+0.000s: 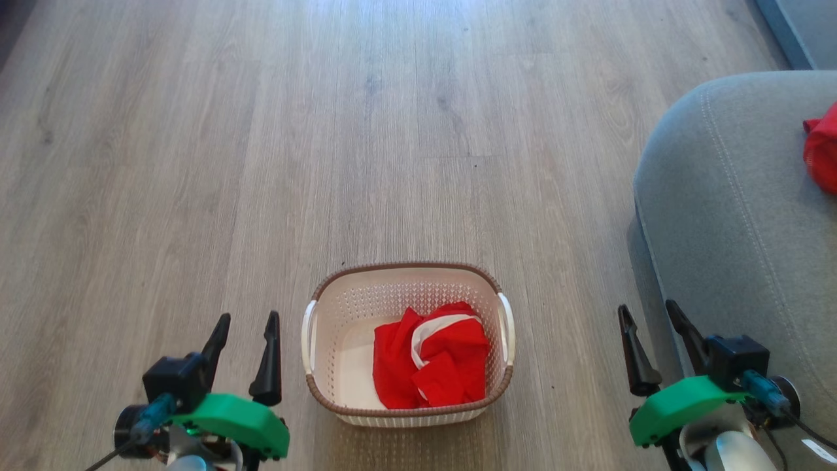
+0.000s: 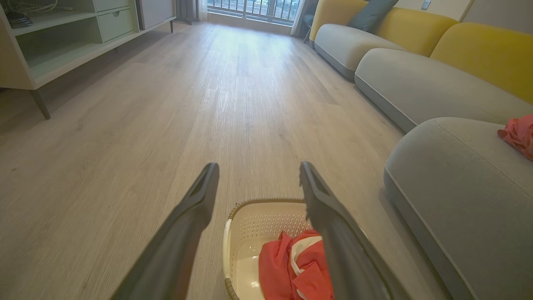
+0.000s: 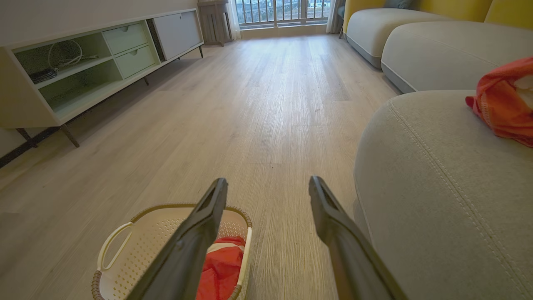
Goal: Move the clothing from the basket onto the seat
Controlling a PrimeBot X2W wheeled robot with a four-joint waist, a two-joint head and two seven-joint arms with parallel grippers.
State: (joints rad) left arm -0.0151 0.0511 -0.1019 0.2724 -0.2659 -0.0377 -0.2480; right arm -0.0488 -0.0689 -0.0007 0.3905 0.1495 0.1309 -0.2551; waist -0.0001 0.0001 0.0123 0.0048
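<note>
Your head view shows the left gripper (image 1: 249,316) and right gripper (image 1: 647,305) spread wide and empty, flanking the basket (image 1: 405,267), with clothing (image 1: 431,363) bunched inside. Another red garment (image 1: 822,154) lies on the seat (image 1: 719,196). Your wrist views add a shelf unit (image 3: 83,71) and yellow backrests (image 2: 479,54).

Head camera high, downward; wrist cameras low, forward; basket (image 1: 392,294) and seat (image 1: 719,229) in all three
</note>
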